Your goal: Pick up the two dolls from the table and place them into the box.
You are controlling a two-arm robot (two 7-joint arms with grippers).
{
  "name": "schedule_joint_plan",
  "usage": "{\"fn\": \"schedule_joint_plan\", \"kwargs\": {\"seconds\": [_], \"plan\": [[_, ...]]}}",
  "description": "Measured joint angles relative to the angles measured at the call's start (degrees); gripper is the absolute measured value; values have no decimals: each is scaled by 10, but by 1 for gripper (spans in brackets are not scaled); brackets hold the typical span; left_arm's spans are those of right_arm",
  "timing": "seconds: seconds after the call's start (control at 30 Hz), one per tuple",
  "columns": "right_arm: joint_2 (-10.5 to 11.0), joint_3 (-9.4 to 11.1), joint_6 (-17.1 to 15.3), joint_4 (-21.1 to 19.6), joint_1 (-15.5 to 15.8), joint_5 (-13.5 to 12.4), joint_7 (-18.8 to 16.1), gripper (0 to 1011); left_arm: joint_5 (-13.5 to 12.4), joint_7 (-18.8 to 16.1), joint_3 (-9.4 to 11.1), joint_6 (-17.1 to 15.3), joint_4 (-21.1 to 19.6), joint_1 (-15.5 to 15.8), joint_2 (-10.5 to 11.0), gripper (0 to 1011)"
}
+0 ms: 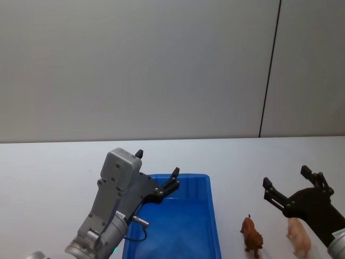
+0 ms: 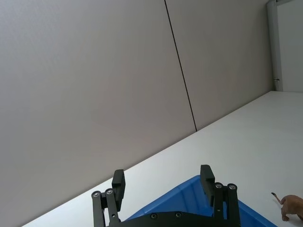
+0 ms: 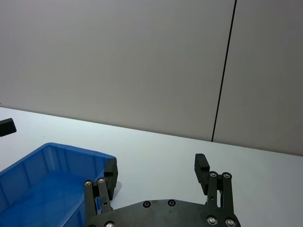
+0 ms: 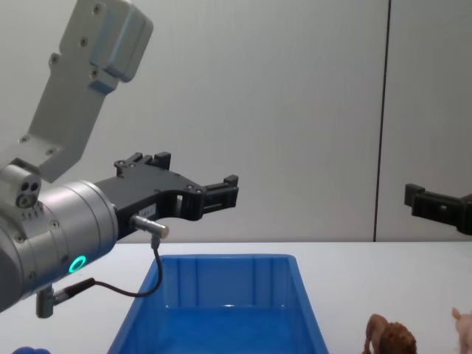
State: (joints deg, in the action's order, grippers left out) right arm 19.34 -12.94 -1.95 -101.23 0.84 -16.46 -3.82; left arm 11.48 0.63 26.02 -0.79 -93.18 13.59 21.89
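Looks like a lab or test room. Plain grey wall panels point(image 1: 135, 65) (one dark vertical seam point(image 1: 269, 70) between them) back a white table point(image 1: 48, 167).

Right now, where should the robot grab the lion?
Probably across its body, behind the mane, coming down from above. The lion stands upright on the table, long and narrow, so its two sides suit a pinch. The open right gripper is nearest; the pig stands apart, leaving room. The left gripper hangs over the box.

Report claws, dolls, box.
Both open: left claw over box, right claw over pig. On table, right of box: lion, pig. Nothing between them and box.
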Motion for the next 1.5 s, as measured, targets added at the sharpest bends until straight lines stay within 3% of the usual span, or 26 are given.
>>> {"fn": "schedule_joint_plan", "kwargs": {"seconds": [1.0,1.5], "plan": [[2,2,-1,1,0,-2,-2,1001,0,0,0,0,0,0,0,1002],[30,25,-45,17,8,-42,-28,1001,0,0,0,0,0,0,0,1002]]}}
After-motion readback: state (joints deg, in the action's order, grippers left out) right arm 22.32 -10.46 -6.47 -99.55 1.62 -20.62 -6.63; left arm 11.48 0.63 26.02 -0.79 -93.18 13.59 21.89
